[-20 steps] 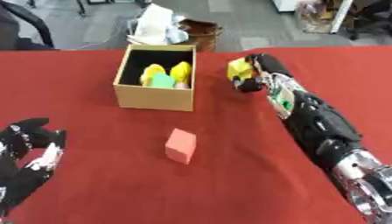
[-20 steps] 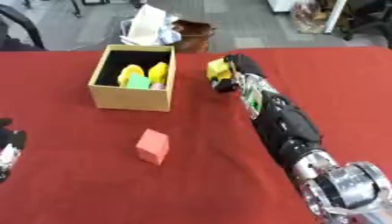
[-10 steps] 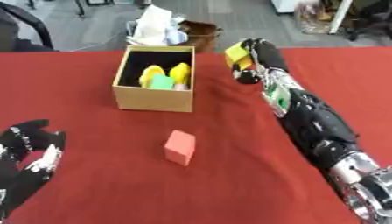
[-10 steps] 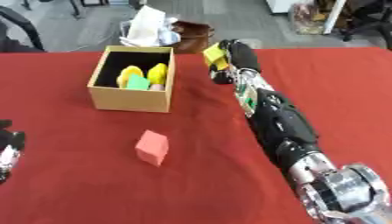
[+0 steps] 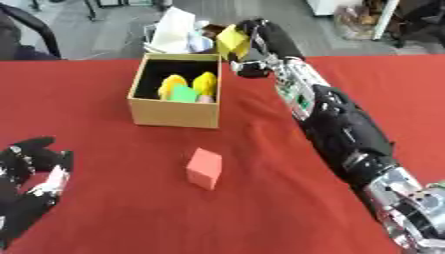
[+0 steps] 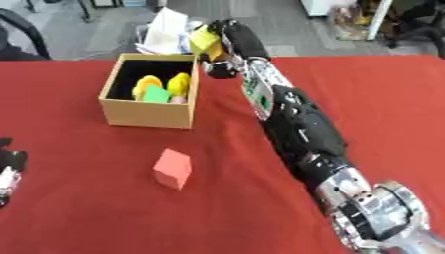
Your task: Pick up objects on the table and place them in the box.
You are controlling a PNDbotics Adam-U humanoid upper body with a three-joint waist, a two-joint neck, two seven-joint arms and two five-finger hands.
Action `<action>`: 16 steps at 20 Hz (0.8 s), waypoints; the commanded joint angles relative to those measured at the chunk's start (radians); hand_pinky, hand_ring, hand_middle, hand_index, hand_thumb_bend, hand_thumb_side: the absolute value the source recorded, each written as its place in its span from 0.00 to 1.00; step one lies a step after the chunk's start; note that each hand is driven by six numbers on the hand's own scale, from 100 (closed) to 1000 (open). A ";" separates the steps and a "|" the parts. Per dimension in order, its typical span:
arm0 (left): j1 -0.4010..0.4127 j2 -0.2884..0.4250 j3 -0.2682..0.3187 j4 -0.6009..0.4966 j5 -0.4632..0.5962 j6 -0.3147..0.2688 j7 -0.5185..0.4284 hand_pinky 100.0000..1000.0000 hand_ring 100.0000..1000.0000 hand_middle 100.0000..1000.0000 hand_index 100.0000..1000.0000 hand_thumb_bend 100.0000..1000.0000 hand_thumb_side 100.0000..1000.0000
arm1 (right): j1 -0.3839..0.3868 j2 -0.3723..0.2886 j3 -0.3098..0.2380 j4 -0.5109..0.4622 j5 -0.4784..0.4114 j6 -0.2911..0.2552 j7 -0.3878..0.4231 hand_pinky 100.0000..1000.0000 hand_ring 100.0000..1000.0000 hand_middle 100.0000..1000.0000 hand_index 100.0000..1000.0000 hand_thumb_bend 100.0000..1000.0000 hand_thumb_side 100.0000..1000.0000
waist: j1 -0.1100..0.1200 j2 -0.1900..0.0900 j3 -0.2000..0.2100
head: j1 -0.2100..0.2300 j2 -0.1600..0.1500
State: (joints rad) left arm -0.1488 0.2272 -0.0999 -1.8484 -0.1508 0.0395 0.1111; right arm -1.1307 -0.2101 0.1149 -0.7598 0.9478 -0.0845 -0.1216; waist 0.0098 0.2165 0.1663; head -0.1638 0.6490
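While the right arm reaches across the red table [image 5: 104, 208], the right hand [image 5: 260, 42] sits raised beside the box's far right corner, fingers curled round a yellow block [image 5: 231, 41]. That block hangs above the table edge, just beyond the box [image 5: 174, 113] rim and not inside it. Inside the box lie two yellow pieces [image 5: 187, 83] and a green piece [image 5: 183, 94] leaning between them. A pink cube [image 5: 204, 167] stands on the cloth near the box's front wall, well apart from either hand. At the lower left corner the left hand [image 5: 31, 193] rests idle, fingers relaxed and spread, holding nothing. Behind the box stands a white paper bundle [image 5: 174, 30].

From the right eye view, the same layout applies, shifted slightly. The right hand [image 6: 228, 42] grips the yellow block [image 6: 202, 37] close to the box's [image 6: 148, 113] right rear corner. The pink cube [image 6: 172, 167] sits in front of the box, apart from it. Only a sliver of the left hand [image 6: 7, 171] shows at the left edge; its fingers cannot be read here.
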 commanded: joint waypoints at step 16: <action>-0.010 0.006 0.008 -0.010 0.004 -0.004 -0.001 0.59 0.48 0.45 0.69 0.30 0.34 | -0.002 0.077 0.079 -0.058 0.061 -0.157 0.229 0.78 0.78 0.91 0.95 0.20 0.49 | -0.004 -0.007 -0.001 | -0.005 -0.012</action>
State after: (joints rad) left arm -0.1493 0.2269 -0.0997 -1.8484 -0.1501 0.0391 0.1107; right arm -1.1081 -0.1137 0.2033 -0.7913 1.0010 -0.2479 0.1077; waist 0.0097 0.2165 0.1647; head -0.1692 0.6486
